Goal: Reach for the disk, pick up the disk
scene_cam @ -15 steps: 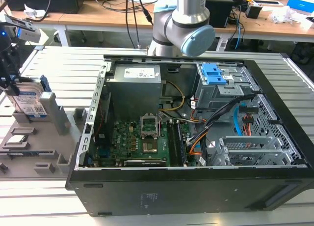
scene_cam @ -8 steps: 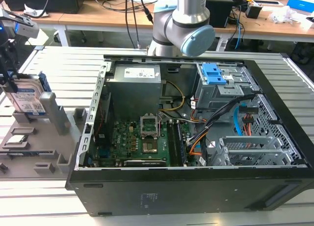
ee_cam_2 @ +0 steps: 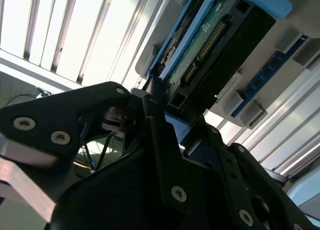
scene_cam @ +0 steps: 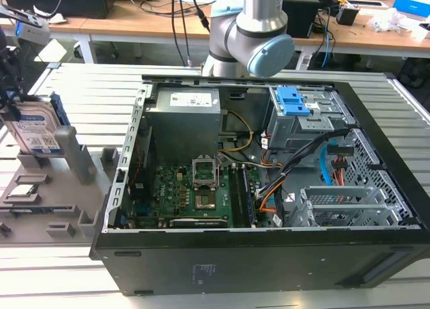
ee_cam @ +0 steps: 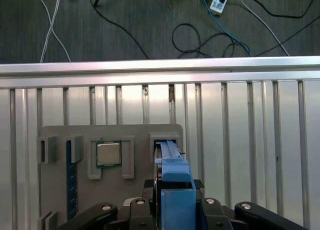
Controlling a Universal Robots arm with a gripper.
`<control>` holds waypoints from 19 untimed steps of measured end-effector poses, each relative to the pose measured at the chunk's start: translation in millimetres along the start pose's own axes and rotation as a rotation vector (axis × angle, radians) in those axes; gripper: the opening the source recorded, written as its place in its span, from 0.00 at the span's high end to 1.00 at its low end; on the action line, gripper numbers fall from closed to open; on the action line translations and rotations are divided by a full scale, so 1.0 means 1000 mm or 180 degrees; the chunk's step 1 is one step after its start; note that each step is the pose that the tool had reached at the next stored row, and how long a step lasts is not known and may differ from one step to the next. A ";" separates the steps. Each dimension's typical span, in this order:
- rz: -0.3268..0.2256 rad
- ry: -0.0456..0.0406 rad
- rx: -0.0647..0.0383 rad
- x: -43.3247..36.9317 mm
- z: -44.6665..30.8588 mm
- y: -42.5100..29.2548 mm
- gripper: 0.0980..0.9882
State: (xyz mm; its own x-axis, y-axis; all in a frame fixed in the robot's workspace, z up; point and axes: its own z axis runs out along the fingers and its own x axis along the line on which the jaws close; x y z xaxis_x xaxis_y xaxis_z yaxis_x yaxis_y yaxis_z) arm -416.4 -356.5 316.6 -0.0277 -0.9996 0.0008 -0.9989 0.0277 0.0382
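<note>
**Gripper down at the disk, far left**

At the far left of the exterior view, the gripper is right at the disk. The disk stands on its edge w/ its white-and-blue label facing out. It sits in a grey holder on the slatted metal worktop.

In both wrist views the gripper sits on both sides of the disk, v. close. Can't tell if it is squeezing or just near. In the first wrist view the disk's far end is in the holder's slot. A small silver chip lies in its own pocket just beside that slot.

To the right of the holder, a big black PC case lies open on its side. Inside are a green board, wires and blue clips. The robot arm rises behind the case.
</note>
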 end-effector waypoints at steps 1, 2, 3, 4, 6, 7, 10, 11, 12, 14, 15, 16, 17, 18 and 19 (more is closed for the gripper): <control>0.0000 0.0000 0.0000 0.0000 -0.0024 0.0001 0.70; 0.0000 0.0000 0.0000 0.0000 -0.0042 0.0002 0.70; 0.0000 0.0000 0.0000 -0.0001 -0.0063 0.0002 0.70; 0.0000 0.0000 0.0000 -0.0001 -0.0076 0.0003 0.70; 0.0000 0.0000 0.0000 -0.0002 -0.0110 0.0003 0.70; 0.0000 0.0000 0.0000 -0.0002 -0.0131 0.0004 0.70; 0.0000 0.0000 0.0000 -0.0003 -0.0169 0.0004 0.70; 0.0000 0.0000 0.0000 -0.0003 -0.0191 0.0005 0.70; 0.0000 0.0000 0.0000 -0.0004 -0.0208 0.0005 0.70; 0.0000 0.0000 0.0000 -0.0005 -0.0239 0.0005 0.70; 0.0000 0.0000 0.0000 -0.0005 -0.0250 0.0005 0.70; 0.0000 0.0000 0.0000 -0.0005 -0.0267 0.0006 0.70; 0.0000 0.0000 0.0000 -0.0005 -0.0278 0.0006 0.70; 0.0000 0.0000 0.0000 -0.0006 -0.0288 0.0006 0.70; 0.0000 0.0000 0.0000 -0.0006 -0.0300 0.0006 0.70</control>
State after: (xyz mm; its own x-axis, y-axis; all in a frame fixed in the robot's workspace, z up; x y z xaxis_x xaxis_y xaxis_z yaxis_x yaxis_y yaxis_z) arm -415.8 -355.9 346.6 -0.0276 -0.9996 0.0008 -0.9989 0.0277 0.0382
